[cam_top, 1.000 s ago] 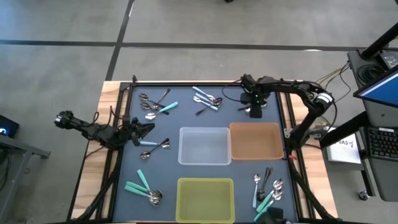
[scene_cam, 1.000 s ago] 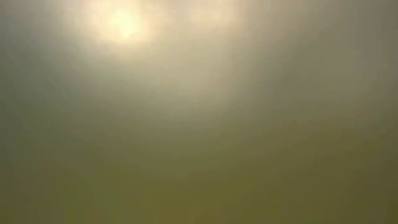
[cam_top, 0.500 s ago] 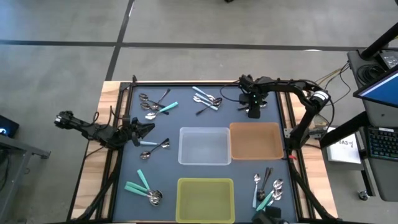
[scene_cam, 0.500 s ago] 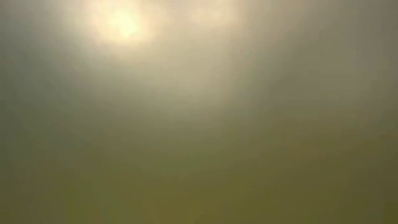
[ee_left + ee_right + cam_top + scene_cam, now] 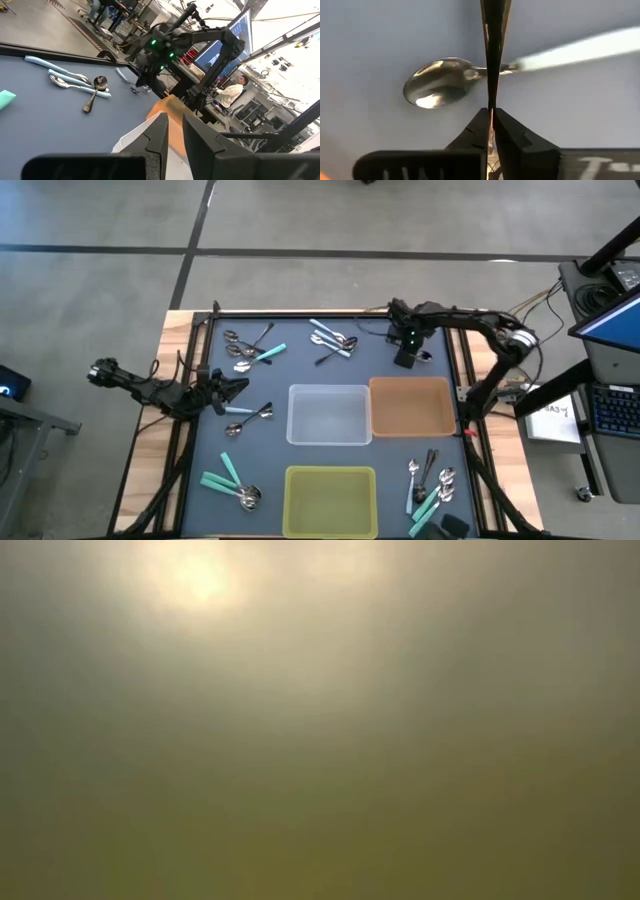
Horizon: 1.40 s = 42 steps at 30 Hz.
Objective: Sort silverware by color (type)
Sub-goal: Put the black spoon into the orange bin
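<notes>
Blue mat: only R wrist cam shows right gripper clamped on dark metal utensil across light-blue spoon neck.

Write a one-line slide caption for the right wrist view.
Right gripper shut on a dark metal utensil across the neck of a light-blue-handled spoon lying on the blue mat.

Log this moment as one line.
right gripper: shut on dark metal utensil, beyond brown bin | left gripper: waiting, left edge
</notes>
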Each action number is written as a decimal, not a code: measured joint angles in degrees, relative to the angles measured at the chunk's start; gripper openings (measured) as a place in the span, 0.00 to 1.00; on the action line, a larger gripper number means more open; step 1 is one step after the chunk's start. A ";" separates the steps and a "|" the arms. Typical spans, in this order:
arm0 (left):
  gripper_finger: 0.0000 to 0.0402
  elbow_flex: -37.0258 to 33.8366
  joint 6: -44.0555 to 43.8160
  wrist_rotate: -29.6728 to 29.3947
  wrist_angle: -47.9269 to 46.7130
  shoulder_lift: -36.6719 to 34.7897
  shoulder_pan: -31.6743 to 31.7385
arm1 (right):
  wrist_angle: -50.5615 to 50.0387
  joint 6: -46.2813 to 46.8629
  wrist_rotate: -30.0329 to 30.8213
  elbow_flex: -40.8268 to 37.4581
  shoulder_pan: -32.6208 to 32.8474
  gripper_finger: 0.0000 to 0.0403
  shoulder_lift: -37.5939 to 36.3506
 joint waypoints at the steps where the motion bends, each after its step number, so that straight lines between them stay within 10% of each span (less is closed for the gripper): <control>1: 0.10 0.02 0.00 0.00 0.00 0.00 0.00 | -0.01 1.70 0.17 0.10 -0.03 0.03 -1.63; 13: 0.10 0.00 -0.02 0.00 0.00 0.00 0.00 | -0.67 23.58 -15.03 0.14 6.96 0.02 -19.03; 31: 0.10 0.00 0.00 0.00 0.00 0.00 0.00 | -13.33 27.20 -14.77 -2.90 32.16 0.02 -25.65; 42: 0.10 0.00 -0.01 0.00 0.01 0.02 0.00 | -13.55 25.11 -11.16 -11.28 35.34 0.04 -25.61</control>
